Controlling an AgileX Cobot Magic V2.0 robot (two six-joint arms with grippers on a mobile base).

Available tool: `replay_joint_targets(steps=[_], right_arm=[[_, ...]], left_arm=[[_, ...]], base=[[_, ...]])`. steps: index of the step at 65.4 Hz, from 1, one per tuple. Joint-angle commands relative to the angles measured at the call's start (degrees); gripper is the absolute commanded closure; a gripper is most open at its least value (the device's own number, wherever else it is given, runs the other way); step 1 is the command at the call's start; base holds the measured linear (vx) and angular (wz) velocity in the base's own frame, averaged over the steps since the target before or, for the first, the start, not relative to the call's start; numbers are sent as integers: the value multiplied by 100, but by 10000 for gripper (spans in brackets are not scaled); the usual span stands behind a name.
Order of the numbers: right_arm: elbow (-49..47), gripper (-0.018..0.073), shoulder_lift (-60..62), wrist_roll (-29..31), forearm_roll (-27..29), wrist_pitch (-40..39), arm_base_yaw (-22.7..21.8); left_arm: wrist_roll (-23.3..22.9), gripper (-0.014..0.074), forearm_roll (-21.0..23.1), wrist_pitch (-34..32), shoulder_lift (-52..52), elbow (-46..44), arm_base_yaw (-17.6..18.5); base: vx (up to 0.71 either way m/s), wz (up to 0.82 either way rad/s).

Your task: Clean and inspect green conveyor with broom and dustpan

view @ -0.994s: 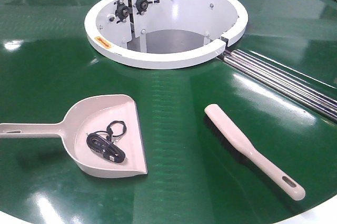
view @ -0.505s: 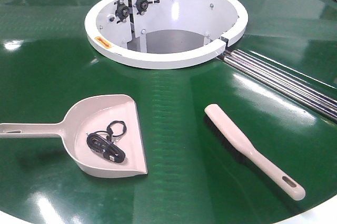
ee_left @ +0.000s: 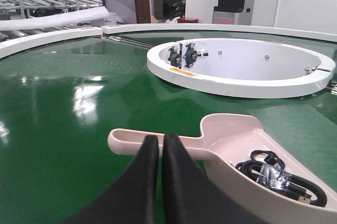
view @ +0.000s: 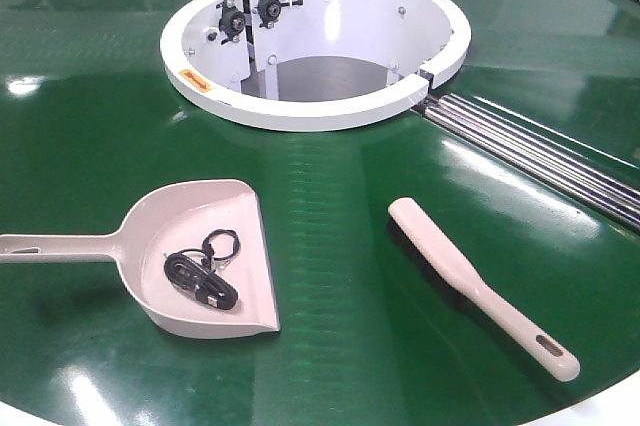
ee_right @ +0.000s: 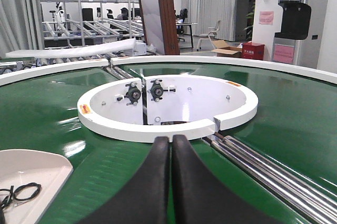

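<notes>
The pale pink-beige dustpan [view: 205, 261] lies on the green conveyor [view: 330, 246] at the front left, handle pointing left, with a coiled black cable [view: 200, 278] inside it. The broom [view: 480, 286] lies flat at the front right, bristles down, slotted handle end toward the near edge. Neither gripper shows in the front view. In the left wrist view my left gripper [ee_left: 160, 139] is shut and empty, just short of the dustpan [ee_left: 231, 153] handle. My right gripper [ee_right: 170, 140] is shut and empty above the belt; the broom is out of that view.
A white ring-shaped hub [view: 315, 41] with an open centre sits at the middle back. Silver rails [view: 540, 156] run from it toward the right edge. The belt's white rim [view: 610, 406] shows at the near right corner.
</notes>
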State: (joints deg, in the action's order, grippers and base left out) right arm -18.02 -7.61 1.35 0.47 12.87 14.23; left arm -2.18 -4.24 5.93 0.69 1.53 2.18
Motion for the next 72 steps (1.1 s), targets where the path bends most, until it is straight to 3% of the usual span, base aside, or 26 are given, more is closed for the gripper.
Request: replay_joint_targets(steps=[1, 72], right_arm=[[-146, 568, -85, 32, -3, -407, -32], [-109, 568, -73, 58, -47, -410, -38]], left_arm=[[57, 603, 69, -414, 91, 62, 0], [84, 603, 111, -365, 85, 57, -6]], base=[[0, 0], [0, 0]])
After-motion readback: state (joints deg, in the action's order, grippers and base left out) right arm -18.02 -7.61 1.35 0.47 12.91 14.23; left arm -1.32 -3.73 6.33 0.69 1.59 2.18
